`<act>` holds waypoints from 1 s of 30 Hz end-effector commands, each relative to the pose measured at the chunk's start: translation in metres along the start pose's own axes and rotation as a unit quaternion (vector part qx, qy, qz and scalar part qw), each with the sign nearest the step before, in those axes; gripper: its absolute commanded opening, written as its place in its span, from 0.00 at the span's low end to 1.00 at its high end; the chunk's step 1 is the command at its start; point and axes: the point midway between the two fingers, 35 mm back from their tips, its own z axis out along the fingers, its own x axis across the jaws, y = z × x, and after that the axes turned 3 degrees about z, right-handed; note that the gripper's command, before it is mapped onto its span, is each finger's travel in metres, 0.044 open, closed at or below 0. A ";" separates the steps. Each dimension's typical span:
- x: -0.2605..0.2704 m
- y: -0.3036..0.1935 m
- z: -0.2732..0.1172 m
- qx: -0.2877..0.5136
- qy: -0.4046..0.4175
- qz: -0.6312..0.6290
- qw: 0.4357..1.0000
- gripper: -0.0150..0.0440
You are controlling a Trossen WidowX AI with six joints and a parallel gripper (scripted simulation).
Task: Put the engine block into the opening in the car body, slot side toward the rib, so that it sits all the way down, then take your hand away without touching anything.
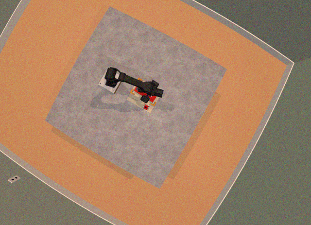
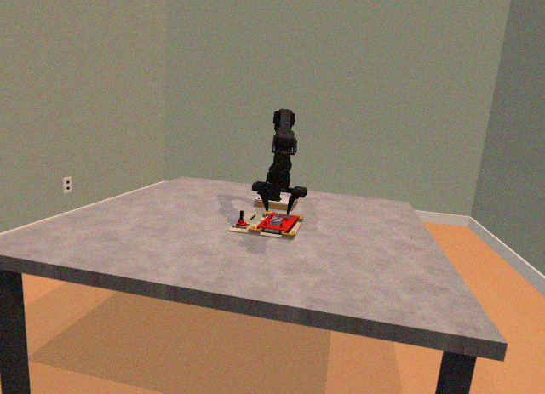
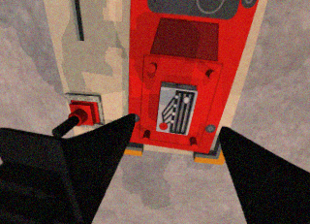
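Below the spread gripper [image 2: 277, 213] [image 3: 176, 124], apart from both fingers: engine block [image 2: 276, 220] [image 3: 176, 110], in the red car body [image 2: 290, 223] [image 3: 228, 64].

Grey mottled tabletop [image 1: 160, 147] [image 2: 228, 262] [image 3: 29, 69] w/ dark legs carries a pale board [image 1: 132, 98] [image 2: 286, 236] [image 3: 55, 45] flat near the middle; white-topped base plate [image 1: 102, 85] [image 2: 260, 203] just beside it, apart, also flat on tbl.

Engine block [image 2: 276, 220] [image 3: 177, 109] in car body [image 1: 152, 98] [image 2: 288, 223] [image 3: 138, 88] (board [image 1: 132, 99] [image 2: 288, 236] [image 3: 58, 49] beneath), on table [image 1: 150, 142] [image 2: 220, 266] [image 3: 281, 88]
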 end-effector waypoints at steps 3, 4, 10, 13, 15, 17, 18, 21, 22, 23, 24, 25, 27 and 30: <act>0.000 0.000 0.000 0.000 0.000 0.000 1.000 1.00; 0.000 0.000 0.000 0.000 0.000 0.000 1.000 1.00; 0.000 0.000 0.000 0.000 0.000 0.000 1.000 1.00; 0.000 0.000 0.002 0.000 -0.001 -0.001 1.000 1.00; 0.001 0.000 0.009 0.000 -0.002 -0.003 1.000 1.00; 0.001 0.000 0.009 0.000 -0.002 -0.003 1.000 1.00; 0.001 0.000 0.009 0.000 -0.002 -0.003 1.000 1.00; 0.001 0.000 0.009 0.000 -0.002 -0.003 1.000 0.91; 0.001 0.000 0.009 0.000 -0.002 -0.003 1.000 0.87; 0.001 0.000 0.009 0.000 -0.002 -0.003 1.000 0.82; 0.001 0.000 0.009 0.000 -0.002 -0.003 1.000 0.78; 0.001 0.000 0.009 0.000 -0.002 -0.003 1.000 0.73; 0.001 0.000 0.009 0.000 -0.002 -0.003 1.000 0.64; 0.001 0.000 0.009 0.000 -0.002 -0.003 1.000 0.51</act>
